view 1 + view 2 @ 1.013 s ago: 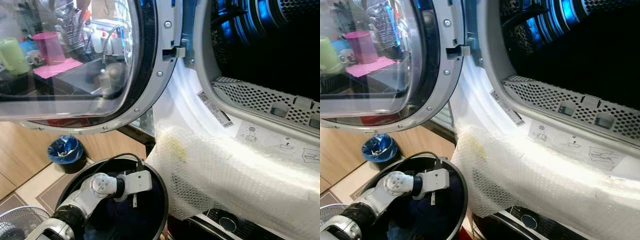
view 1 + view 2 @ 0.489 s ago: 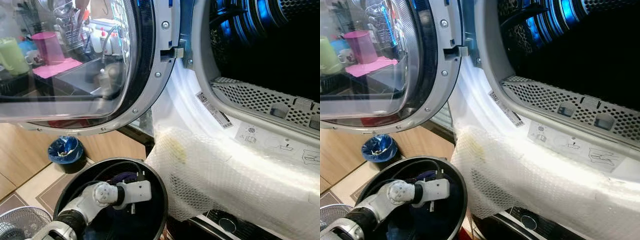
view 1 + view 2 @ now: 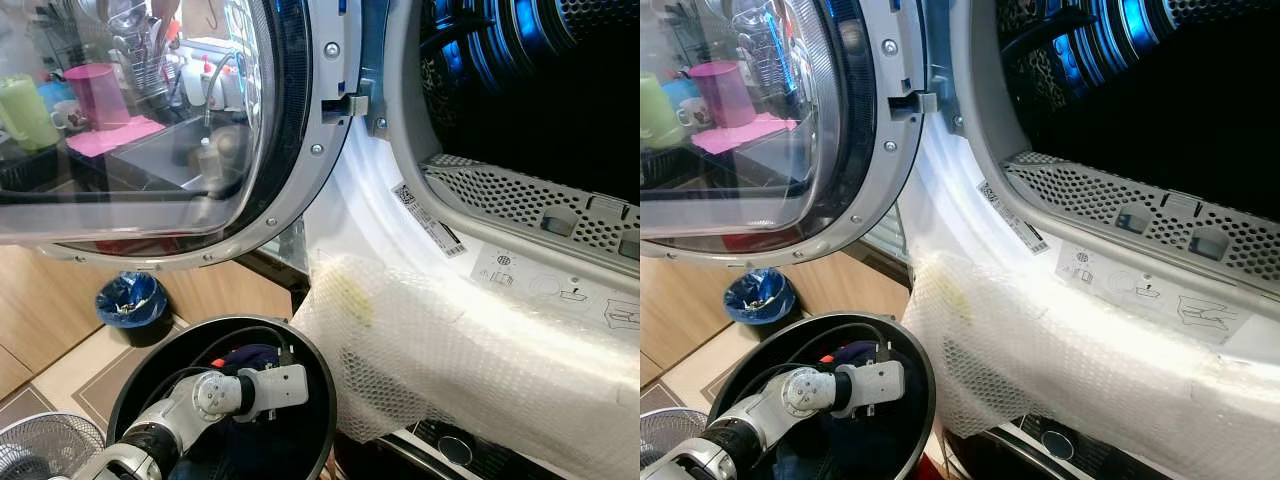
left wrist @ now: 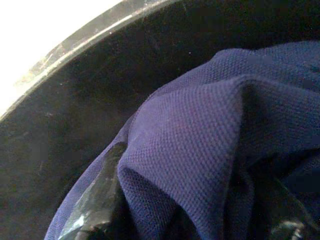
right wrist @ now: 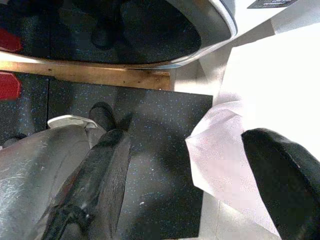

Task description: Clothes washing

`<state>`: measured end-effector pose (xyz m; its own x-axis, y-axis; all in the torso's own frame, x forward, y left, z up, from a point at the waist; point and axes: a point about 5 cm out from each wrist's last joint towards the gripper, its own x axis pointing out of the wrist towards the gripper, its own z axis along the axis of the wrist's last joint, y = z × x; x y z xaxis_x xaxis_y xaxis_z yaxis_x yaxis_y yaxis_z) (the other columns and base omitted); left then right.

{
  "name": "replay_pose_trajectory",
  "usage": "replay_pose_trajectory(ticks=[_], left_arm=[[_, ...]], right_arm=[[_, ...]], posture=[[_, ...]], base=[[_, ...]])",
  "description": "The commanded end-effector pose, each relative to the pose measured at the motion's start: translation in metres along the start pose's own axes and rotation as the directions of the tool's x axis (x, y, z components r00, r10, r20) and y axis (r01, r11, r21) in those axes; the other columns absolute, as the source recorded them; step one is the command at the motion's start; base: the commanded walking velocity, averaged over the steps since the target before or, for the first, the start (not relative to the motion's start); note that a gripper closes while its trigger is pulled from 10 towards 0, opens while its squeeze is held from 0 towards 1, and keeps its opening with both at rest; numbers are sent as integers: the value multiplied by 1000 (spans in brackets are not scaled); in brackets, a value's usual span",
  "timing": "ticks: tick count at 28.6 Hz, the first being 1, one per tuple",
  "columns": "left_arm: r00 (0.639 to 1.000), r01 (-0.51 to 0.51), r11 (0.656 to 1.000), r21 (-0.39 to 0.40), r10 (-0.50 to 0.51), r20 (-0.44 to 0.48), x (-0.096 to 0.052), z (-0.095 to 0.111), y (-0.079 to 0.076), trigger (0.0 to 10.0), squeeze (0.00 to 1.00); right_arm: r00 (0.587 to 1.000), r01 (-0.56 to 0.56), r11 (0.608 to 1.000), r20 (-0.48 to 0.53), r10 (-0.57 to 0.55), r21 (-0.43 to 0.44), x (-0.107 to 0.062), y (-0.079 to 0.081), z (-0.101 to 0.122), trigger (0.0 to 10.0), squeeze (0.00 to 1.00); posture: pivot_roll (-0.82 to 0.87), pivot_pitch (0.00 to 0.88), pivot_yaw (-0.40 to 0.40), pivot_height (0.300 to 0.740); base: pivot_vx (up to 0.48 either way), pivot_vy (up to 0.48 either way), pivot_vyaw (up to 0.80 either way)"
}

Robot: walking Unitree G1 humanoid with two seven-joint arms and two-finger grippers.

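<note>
My left arm reaches down into the round black laundry bin [image 3: 318, 400] on the floor below the machine, its left tool [image 4: 195, 220] buried in a navy knit garment [image 4: 210, 145]. In the left wrist view the cloth is a fine piqué weave, deep blue-purple, bunched into thick soft folds that rise between the two black fingers [image 4: 97, 200]; the fingers stand apart with the fabric heaped in the gap, and I cannot tell whether they have closed on it. The garment lies low in the bin, against its dark inner wall, with the scuffed rim just above it. From my head cameras a dark blue fold [image 3: 250, 353] shows beside the wrist.

The bin sits just beside the front of the washing machine [image 3: 520, 200], whose round glass door [image 3: 150, 120] is swung wide open to my left, overhanging the bin. The drum mouth [image 3: 560, 90] gapes dark and unobstructed above and to the right, lit blue inside. A sheet of white bubble wrap [image 3: 470, 350] drapes over the machine's front below the opening, touching the bin's rim at its left corner. A small blue-lined waste bin [image 3: 132, 305] stands on the floor well apart behind.

My right tool [image 5: 190, 185] hangs over dark speckled flooring [image 5: 160, 150], its fingers spread wide and empty.
</note>
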<state>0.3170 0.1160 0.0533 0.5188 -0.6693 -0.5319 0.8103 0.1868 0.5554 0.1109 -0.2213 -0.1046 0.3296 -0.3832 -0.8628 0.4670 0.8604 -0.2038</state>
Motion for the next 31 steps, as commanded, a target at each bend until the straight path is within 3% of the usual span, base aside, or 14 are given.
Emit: replay_pose_trajectory(ticks=[1, 14, 23, 26, 28, 29, 31], left_arm=[[1000, -20, 1000, 5, 20, -5, 0, 0, 3, 0, 0], [995, -91, 996, -15, 91, 27, 0, 2, 5, 0, 0], [974, -151, 977, -147, 173, 145, -6, 12, 17, 0, 0], [935, 2, 953, -303, 105, 339, -11, 33, 19, 0, 0], [911, 56, 944, -324, 84, 404, -15, 43, 21, 0, 0], [877, 125, 930, -345, 60, 477, -21, 56, 26, 0, 0], [845, 215, 917, -335, -2, 535, -29, 69, 30, 0, 0]], right_arm=[[1000, 3, 1000, -17, -3, -2, -1, 0, -6, 10000, 0], [1000, 7, 1000, 0, -7, -16, 0, 0, -1, 10000, 0], [1000, 0, 999, 4, 0, -39, -1, 3, -1, 10000, 0], [1000, -4, 999, 8, 5, -43, -1, 4, 0, 10000, 0], [1000, -7, 999, 14, 8, -44, -1, 4, 1, 10000, 0], [1000, -12, 999, 21, 12, -46, -1, 5, 2, 10000, 0], [1000, -16, 999, 23, 17, -50, 0, 6, 3, 10000, 0]], posture=[[54, 49, 24, 740], [64, 48, 19, 740], [69, 44, 21, 740], [74, 42, 22, 740], [75, 39, 24, 740], [82, 36, 23, 740], [91, 30, 22, 740]], base=[[0, 0, 0], [0, 0, 0], [0, 0, 0], [0, 0, 0], [0, 0, 0], [0, 0, 0], [0, 0, 0]])
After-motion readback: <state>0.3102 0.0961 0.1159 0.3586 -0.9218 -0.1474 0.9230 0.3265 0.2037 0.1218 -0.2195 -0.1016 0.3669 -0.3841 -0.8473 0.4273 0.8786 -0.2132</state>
